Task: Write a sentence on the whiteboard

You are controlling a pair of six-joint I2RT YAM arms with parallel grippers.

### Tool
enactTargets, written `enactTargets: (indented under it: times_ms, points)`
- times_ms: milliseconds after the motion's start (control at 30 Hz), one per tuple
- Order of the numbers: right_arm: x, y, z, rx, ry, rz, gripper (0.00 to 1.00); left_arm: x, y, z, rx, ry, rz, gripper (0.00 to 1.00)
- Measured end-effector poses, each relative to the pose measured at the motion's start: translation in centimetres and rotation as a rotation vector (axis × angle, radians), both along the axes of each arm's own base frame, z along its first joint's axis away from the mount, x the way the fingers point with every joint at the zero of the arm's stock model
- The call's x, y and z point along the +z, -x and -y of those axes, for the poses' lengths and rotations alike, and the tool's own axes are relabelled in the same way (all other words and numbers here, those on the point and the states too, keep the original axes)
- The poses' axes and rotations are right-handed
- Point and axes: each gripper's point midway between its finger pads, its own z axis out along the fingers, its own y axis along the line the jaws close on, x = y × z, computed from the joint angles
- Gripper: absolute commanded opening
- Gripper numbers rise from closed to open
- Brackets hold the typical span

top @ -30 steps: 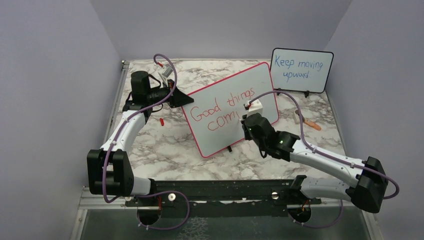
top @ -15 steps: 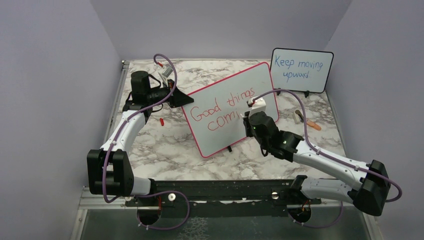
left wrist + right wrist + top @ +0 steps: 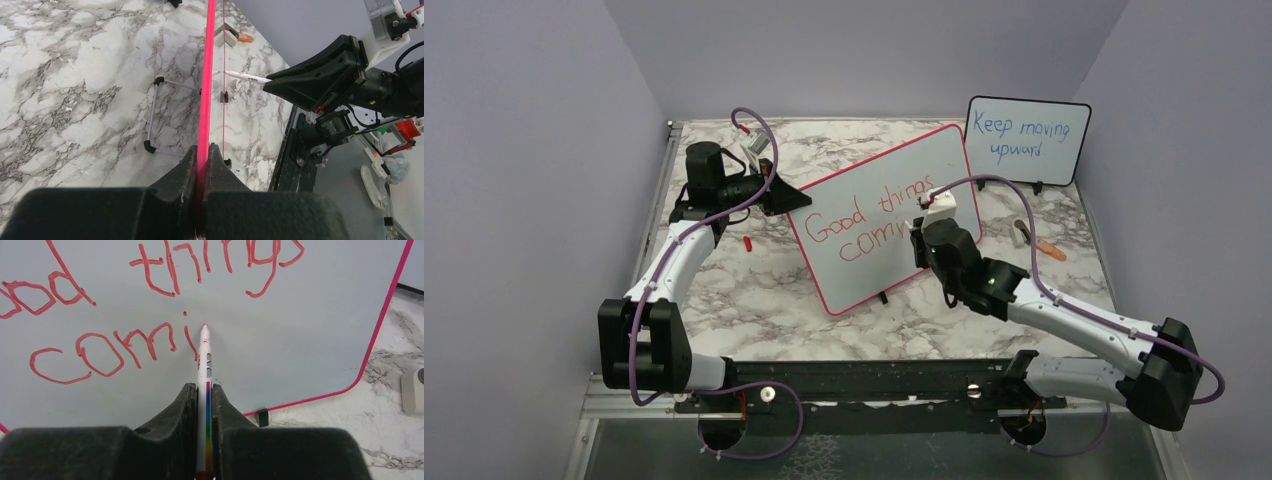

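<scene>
Writing red words on a whiteboard (image 3: 890, 214) standing on the table (image 3: 754, 290).
Left end effector (image 3: 202, 149) clenched on its 9 o'clock edge, probably light and stiff; right end effector (image 3: 202, 387) grasping a slim marker (image 3: 204, 355) by the sentence (image 3: 150, 342).

whiteboard (image 3: 310, 315): smooth, glossy | table (image 3: 75, 75): polished marble look | fingers (image 3: 175, 415): matt black plastic

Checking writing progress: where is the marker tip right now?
In the right wrist view, the marker, gripped by the right gripper, has its tip at the whiteboard just right of the last red stroke of "comi", under "things".
</scene>
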Motion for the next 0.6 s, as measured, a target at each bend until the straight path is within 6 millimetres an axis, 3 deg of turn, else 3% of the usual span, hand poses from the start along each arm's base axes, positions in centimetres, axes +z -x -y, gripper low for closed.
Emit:
enactTargets:
  times_ms: [600]
  points:
    - [0.07,-0.58,-0.05,-0.004,0.000,0.006,0.01,0.00,0.01,0.00,0.000,0.000,0.000,0.00]
